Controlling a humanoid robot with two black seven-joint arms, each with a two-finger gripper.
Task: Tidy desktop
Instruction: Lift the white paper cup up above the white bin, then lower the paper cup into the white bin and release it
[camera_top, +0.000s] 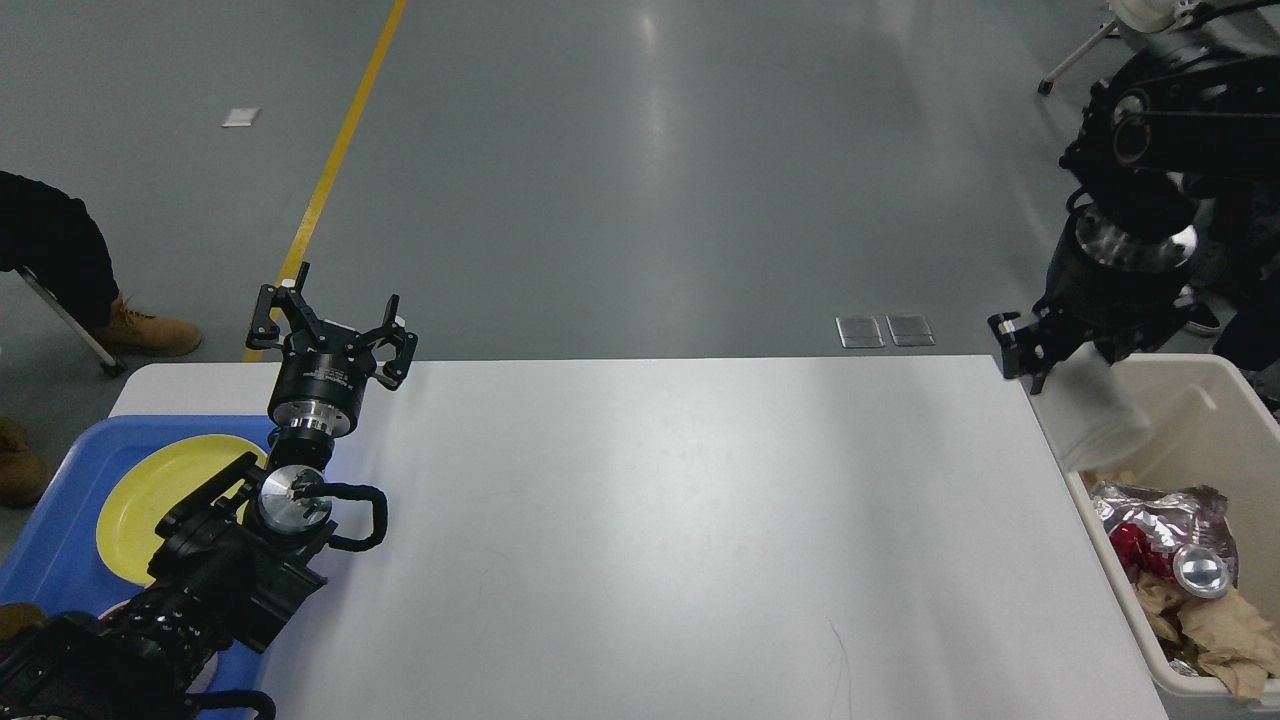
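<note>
The desktop (650, 520) is a wide white tabletop with rounded corners, and its top shows bare. My right gripper (1066, 358) hangs high at the far right corner, shut on a white paper cup (1097, 418). The cup tilts downward over the far-left rim of the beige bin (1215, 398). My left gripper (334, 322) stands open and empty above the table's far left edge, pointing away from me.
A blue tray (50, 570) with a yellow plate (150, 490) sits at the left edge under my left arm. The bin holds foil wrappers (1150, 510) and crumpled brown paper (1215, 625). People's legs and a chair stand on the floor beyond.
</note>
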